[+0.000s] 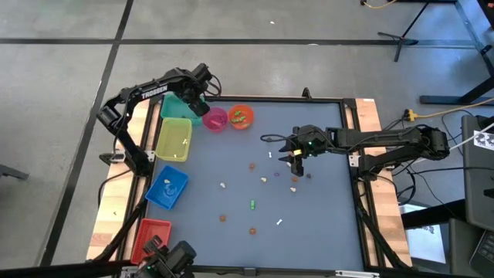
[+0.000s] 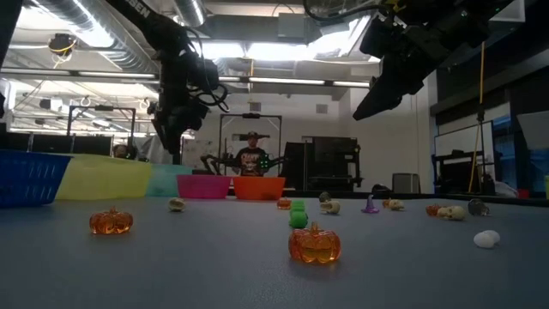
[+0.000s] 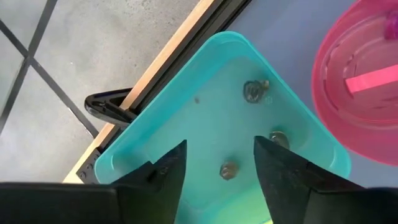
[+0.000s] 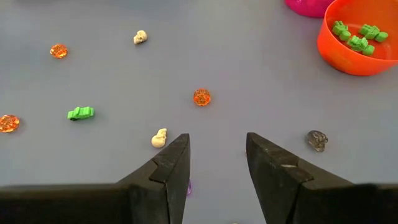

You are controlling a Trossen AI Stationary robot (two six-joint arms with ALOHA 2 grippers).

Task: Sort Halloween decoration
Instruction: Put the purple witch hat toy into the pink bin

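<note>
The Halloween decoration lies scattered on the blue-grey table [image 1: 324, 208]: orange pumpkins [image 4: 201, 97], white skulls [image 4: 159, 138], a green piece [image 4: 80, 113] and a grey skull [image 4: 316, 140]. My left gripper [image 3: 217, 146] hangs open above the teal bin [image 3: 205, 118] at the far left, pointing steeply down. Three grey trinkets [image 3: 229, 170] lie on the bin's floor. My right gripper [image 4: 217, 140] stands open above the table right of centre [image 1: 296, 158], slanting down, with nothing between its fingers. Green pieces [image 4: 357, 36] lie in the orange bowl [image 4: 348, 59].
Along the left edge stand the teal bin [image 1: 176, 104], a yellow bin [image 1: 174, 140], a blue bin [image 1: 167, 188] and a red bin [image 1: 150, 236]. A pink bowl [image 1: 215, 119] sits beside the orange bowl [image 1: 241, 116]. A person [image 2: 250, 154] is in the room beyond.
</note>
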